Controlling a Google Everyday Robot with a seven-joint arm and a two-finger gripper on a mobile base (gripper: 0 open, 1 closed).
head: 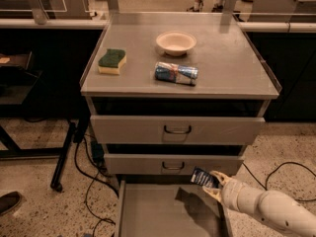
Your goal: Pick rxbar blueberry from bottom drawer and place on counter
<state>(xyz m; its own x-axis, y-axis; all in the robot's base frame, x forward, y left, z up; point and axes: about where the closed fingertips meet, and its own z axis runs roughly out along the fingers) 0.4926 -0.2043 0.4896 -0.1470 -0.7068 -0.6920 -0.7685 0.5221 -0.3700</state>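
Claw at lower right pinches the bar over the drawer; it should lift well clear of the upper fronts toward the bench.

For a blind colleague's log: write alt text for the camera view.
The gripper holds the rxbar blueberry over the open bottom drawer. On the counter lie a sponge, a bowl and a blue-silver can.

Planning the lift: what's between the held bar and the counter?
Camera view: the two upper drawer fronts; the end effector holds the rxbar blueberry over the bottom drawer.
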